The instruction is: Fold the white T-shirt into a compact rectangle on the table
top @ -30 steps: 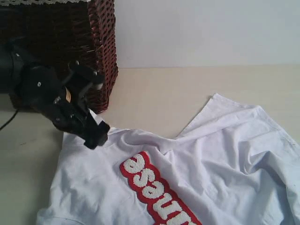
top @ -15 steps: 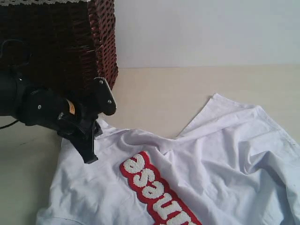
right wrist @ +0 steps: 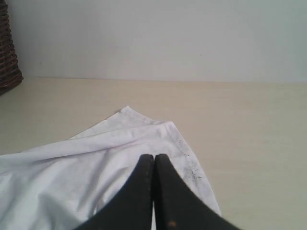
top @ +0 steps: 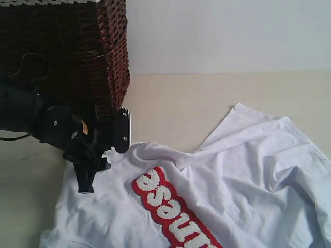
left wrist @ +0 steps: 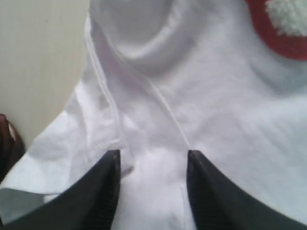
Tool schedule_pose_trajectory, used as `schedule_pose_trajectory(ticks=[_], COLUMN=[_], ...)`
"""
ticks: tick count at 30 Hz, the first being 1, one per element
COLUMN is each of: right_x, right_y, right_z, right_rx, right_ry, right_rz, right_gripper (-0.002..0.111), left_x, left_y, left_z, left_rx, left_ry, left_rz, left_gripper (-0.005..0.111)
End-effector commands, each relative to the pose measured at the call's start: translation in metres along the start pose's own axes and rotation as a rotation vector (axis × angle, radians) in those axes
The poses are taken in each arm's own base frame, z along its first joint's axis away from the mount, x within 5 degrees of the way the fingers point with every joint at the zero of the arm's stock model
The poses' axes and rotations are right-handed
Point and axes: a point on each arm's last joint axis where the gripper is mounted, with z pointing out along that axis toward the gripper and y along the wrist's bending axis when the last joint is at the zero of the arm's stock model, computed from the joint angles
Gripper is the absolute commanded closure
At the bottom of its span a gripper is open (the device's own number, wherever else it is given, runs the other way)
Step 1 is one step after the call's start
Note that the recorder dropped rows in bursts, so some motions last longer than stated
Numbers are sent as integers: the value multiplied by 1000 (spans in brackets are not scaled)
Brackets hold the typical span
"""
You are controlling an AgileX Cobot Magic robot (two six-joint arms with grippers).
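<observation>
My left hand [left wrist: 151,160] is down on the white T-shirt [top: 243,170], fingers partway apart, straddling a raised fold near its corner, just beside the wicker basket [top: 67,51]. The shirt lies rumpled on the table [top: 176,103], red-edged lettering up. My right hand [right wrist: 154,163] is pinched tight over another shirt edge.

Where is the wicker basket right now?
Exterior view, upper left corner: the wicker basket stands on the table, just behind the left-hand corner of the white T-shirt.
</observation>
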Motion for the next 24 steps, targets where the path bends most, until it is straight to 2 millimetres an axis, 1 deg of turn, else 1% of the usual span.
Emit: schedule_pose_trajectory(ticks=[1, 4, 7, 9, 10, 11, 13, 15, 16, 19, 24], right_x=[0, 0, 0, 0, 0, 0, 0, 0, 0, 0, 0], right_y=[0, 0, 0, 0, 0, 0, 0, 0, 0, 0, 0], right_z=[0, 0, 0, 0, 0, 0, 0, 0, 0, 0, 0], right_rx=[1, 1, 1, 1, 1, 1, 1, 1, 1, 1, 1], right_ry=[-12, -12, -12, -12, -12, -12, -12, -12, -12, -12, -12], right_rz=[-4, -4, -4, -4, -4, -4, -4, -4, -4, -4, -4], right_gripper=[108, 108, 108, 108, 108, 108, 108, 108, 108, 108, 108], left_x=[-6, -9, -12, -14, -15, -17, -17, -18, -18, -19, -19], left_y=[3, 2, -3, -5, -6, -6, -5, -3, -2, 0, 5], left_z=[0, 5, 14, 20, 21, 21, 21, 18, 17, 7, -14], left_rx=[-43, -54, -51, -55, -57, -66, -76, -89, -92, -92, -87], left_ry=[-41, -55, -61, -70, -73, -81, -88, -96, -98, -95, -86], left_rz=[-20, -13, 8, 21, 23, 26, 21, 22, 24, 28, -4], left_gripper=[47, 46, 47, 50, 54, 61, 77, 99, 107, 107, 107])
